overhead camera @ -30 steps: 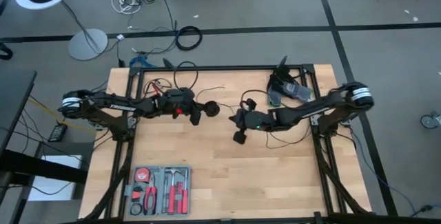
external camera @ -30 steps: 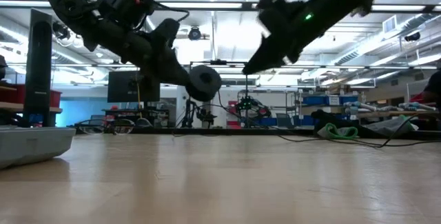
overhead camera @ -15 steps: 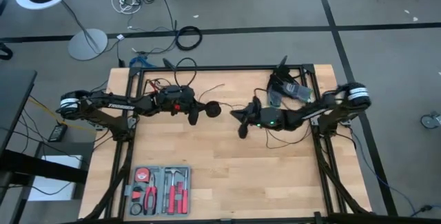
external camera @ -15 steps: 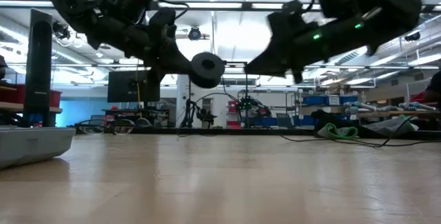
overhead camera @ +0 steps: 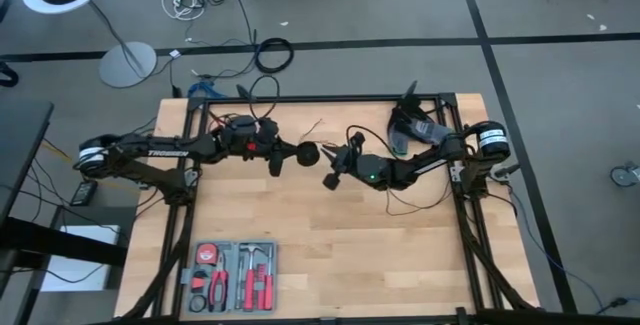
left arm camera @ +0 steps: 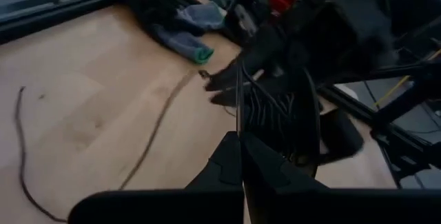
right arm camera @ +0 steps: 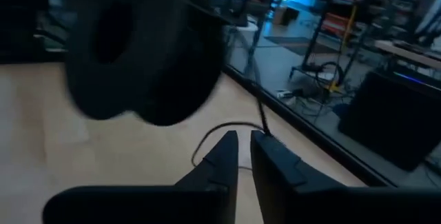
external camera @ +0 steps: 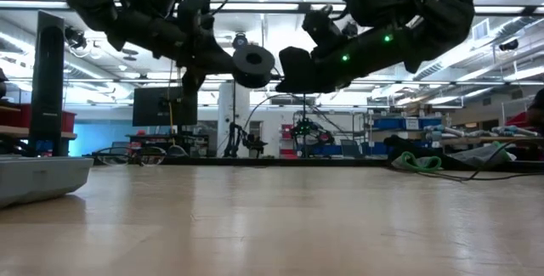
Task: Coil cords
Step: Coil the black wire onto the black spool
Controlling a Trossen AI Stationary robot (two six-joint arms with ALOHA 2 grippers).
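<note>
puck [overhead camera: 309,154] is being clamped in left hand [overhead camera: 297,154]; right hand [overhead camera: 330,177], slightly parted and empty, is up in the air near the puck

Even, bright light on the counter [overhead camera: 330,255] from above, shadows soft. Down low, ceiling strip lights [external camera: 280,6] glare and both arms go to silhouette. Wrist views smear with blur.
</note>
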